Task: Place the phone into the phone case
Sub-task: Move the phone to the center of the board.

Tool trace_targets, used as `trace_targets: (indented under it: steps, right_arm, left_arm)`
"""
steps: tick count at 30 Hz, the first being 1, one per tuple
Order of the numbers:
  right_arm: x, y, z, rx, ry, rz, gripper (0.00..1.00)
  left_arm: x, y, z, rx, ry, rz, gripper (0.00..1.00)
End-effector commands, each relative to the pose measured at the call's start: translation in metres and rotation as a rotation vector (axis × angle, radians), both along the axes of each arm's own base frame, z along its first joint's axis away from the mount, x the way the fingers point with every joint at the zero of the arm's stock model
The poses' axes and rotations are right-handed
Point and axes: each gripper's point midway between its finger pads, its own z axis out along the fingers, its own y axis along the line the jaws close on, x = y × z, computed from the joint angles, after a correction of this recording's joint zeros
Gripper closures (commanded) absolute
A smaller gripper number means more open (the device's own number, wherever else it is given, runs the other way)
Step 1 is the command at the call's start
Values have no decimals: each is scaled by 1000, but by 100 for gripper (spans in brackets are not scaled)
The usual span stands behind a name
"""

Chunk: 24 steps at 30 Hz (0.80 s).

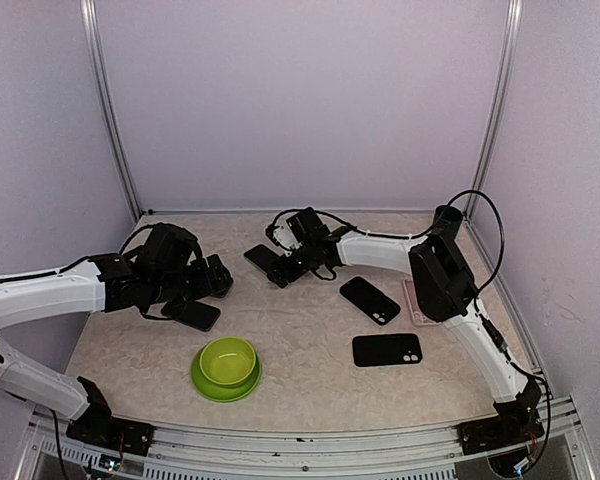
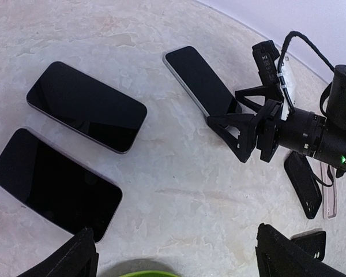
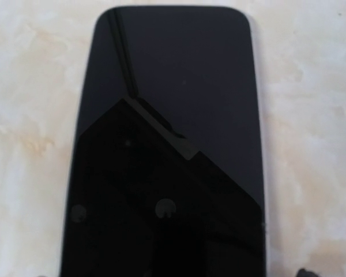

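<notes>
Progress: sitting at the opening step by the look of it, with no phone seated in any case.
Done: nothing showing as fitted; only closing in on a phone.
Left to do: gripping the phone (image 2: 200, 81), lifting it, carrying it over to a case and pressing it in, judging from how things are lying.
Phone: lying flat and screen-up on the table (image 1: 310, 335) toward the far middle, filling the right wrist view, one end sitting between the right fingers.
Cases: lying on the right arm's side, well apart from the phone. Showing a black case (image 1: 370, 300), a second black case (image 1: 387, 349) nearer the front edge, and a clear case (image 1: 410, 292) just beside the right arm. Not telling from here which one is fitting this phone.
Right arm: stretching far forward and across to the left, elbow raised, wrist dipping low over the phone.
Right gripper (image 2: 226, 107): standing apart, one finger flanking each long edge of the phone's end; touching or merely beside, not showing clearly.
Left arm: reaching in from the left side, forearm running low across the table.
Left gripper (image 2: 176, 251): gaping wide, holding nothing, hovering near two other phones (image 2: 86, 107) lying side by side.
Green bowl (image 1: 226, 367): sitting near the front, playing no part here.
</notes>
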Motion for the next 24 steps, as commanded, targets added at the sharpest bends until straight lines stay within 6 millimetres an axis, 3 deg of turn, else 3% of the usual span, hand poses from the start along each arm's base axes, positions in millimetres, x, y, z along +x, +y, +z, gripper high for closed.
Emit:
trace_targets:
  steps: [1, 7, 11, 24]
  right_arm:
    - [-17, 4, -32, -47, 58, 22, 15]
    - [-25, 2, -38, -64, 63, 39, 27]
    - [-31, -1, -36, -70, 54, 51, 41]
    - [-59, -5, 23, -16, -38, 84, 48]
  left_arm:
    - [-3, 4, 2, 13, -11, 6, 7]
    - [-3, 4, 1, 11, -10, 6, 7]
    - [-4, 4, 0, 8, -9, 6, 7]
    - [-4, 1, -3, -9, -8, 1, 7]
